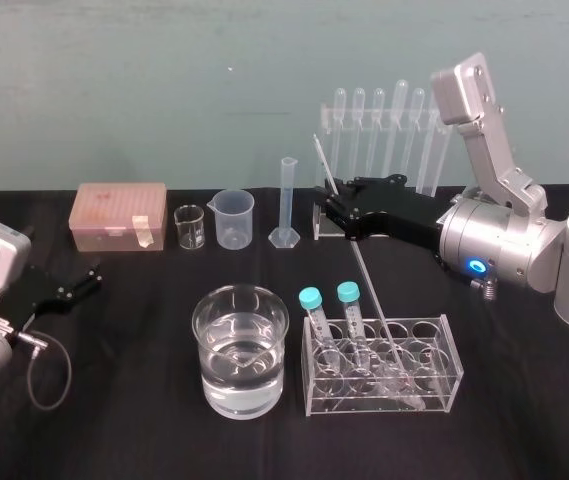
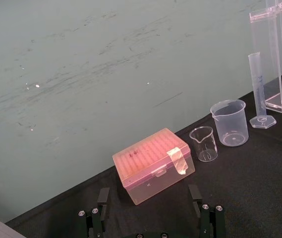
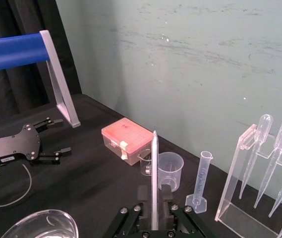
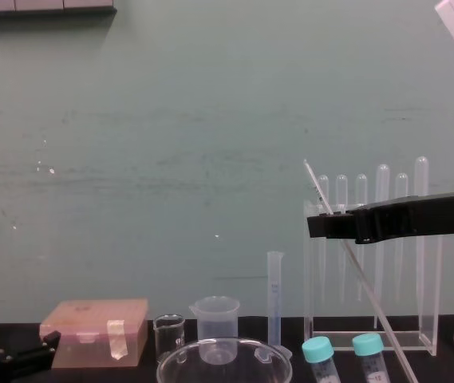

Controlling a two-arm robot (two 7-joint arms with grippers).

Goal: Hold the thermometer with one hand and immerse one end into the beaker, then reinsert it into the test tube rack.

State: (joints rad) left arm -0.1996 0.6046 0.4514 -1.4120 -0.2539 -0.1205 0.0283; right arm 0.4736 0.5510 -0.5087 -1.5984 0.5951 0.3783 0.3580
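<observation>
The thermometer [image 1: 364, 270] leans in the clear test tube rack [image 1: 451, 352], its lower end in the rack and its top tilted back and to the left. My right gripper [image 1: 322, 212] reaches in from the right at the rod's upper part, and in the right wrist view its fingers [image 3: 144, 194] press in on either side of the thermometer [image 3: 154, 168]. The beaker [image 1: 214, 385], holding water, stands just left of the rack. My left gripper [image 1: 92, 277] is held open above the table at the far left, with nothing in it.
Two teal-capped tubes [image 1: 313, 310] stand in the rack's left holes. Along the back are a pink tip box [image 1: 119, 215], a tiny glass beaker [image 1: 190, 228], a cloudy plastic beaker [image 1: 234, 218], a graduated cylinder [image 1: 286, 205] and a pipette stand [image 1: 384, 130].
</observation>
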